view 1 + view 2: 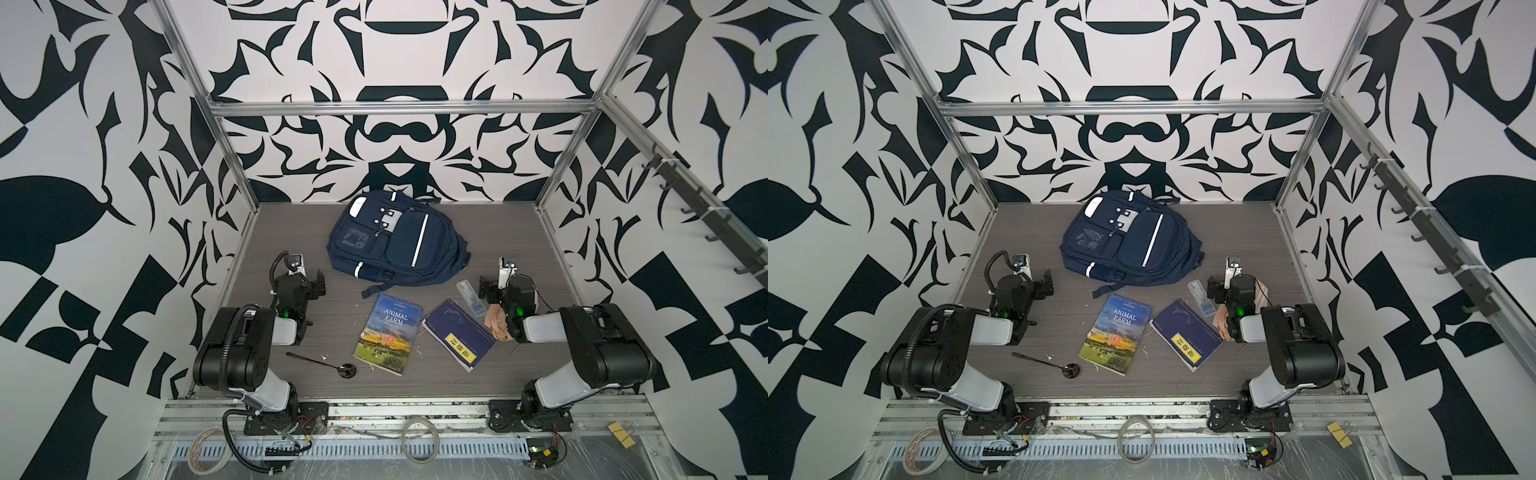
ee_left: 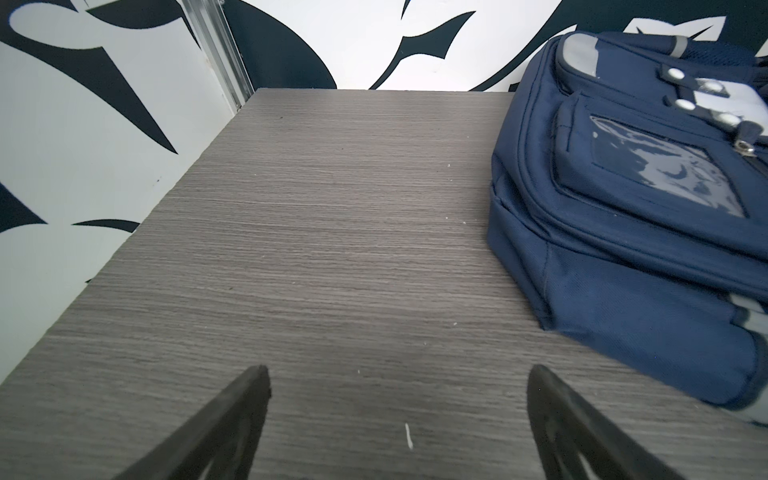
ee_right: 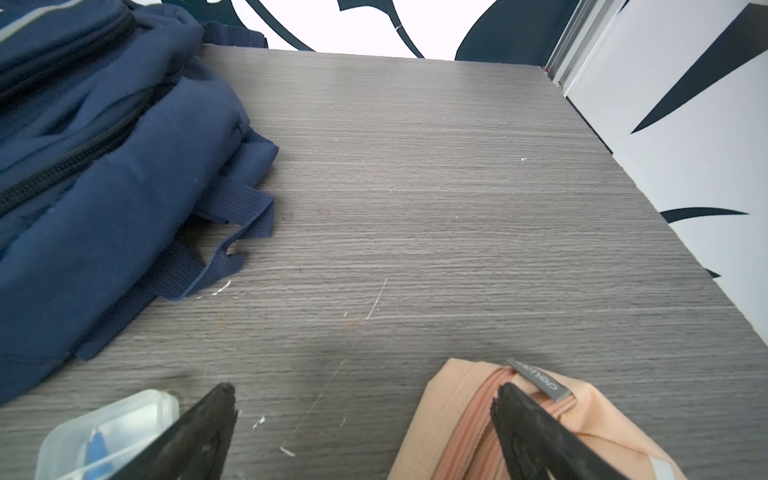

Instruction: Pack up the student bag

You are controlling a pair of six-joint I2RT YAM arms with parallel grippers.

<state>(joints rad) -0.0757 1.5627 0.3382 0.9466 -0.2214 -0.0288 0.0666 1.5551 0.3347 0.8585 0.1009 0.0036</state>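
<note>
**Lying front-up, student bag sits mid-table between two open grippers**

The student bag point(image 1: 395, 239), navy with white stripes, lies on its back in the upper middle of both top views point(image 1: 1129, 241). Its top end is near the patterned back wall, and a dark strap trails from its lower edge toward the books.

On the grey wood-grain table point(image 1: 291, 232) just below it, a paperback point(image 1: 388, 334) titled "Animal Farm" lies face up. Just beside it to the right, a navy booklet point(image 1: 459, 338) with a yellow label rests at an angle. A clear plastic case point(image 1: 471, 297) lies just above the booklet, and a peach pouch point(image 1: 498, 322) shows partly under the right arm's wrist. A dark spoon point(image 1: 320, 362) lies to the lower left of the paperback.

The left gripper point(image 1: 319, 284) hovers left of the bag, jaws spread wide and holding nothing. Its wrist view shows bare table between the fingertips point(image 2: 257, 382), with the bag off to one side.

The right gripper point(image 1: 483, 287), also wide open and empty, hangs right of the bag's lower corner. Its wrist view shows one finger in front of the peach pouch point(image 3: 469, 399) and the other beside the clear plastic case point(image 3: 104, 428). Whether either finger touches anything cannot be told.
</note>
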